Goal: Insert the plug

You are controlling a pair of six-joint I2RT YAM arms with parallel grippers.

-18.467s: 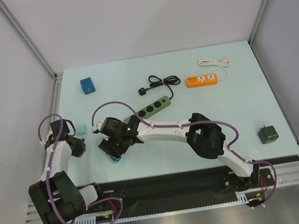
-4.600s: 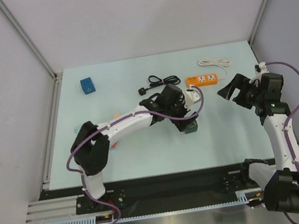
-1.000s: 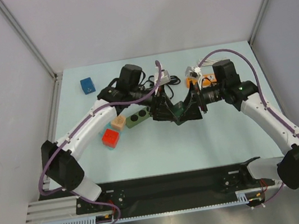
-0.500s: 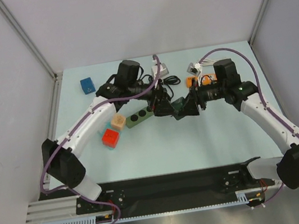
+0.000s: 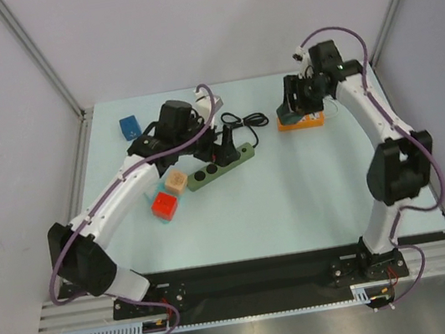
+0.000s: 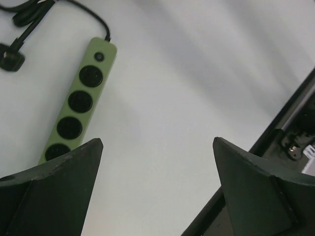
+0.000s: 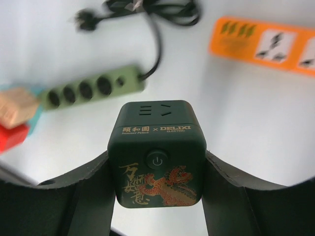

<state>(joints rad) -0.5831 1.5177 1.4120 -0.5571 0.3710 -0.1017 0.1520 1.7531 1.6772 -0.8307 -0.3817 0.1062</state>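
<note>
Smooth pale tabletop (image 5: 295, 198), boxy dark-green cube plug (image 7: 156, 142) in right hand (image 7: 156, 160)

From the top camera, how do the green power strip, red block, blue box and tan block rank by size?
1. Green power strip, clearly largest.
2. Red block, slightly bigger than the rest.
3. Blue box and tan block look alike; no ranking.

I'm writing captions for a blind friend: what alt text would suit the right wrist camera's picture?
The right gripper clamps a dark green cube adapter with a gold dragon and power button. Below it on the pale table lie a green power strip and an orange power strip.
</note>
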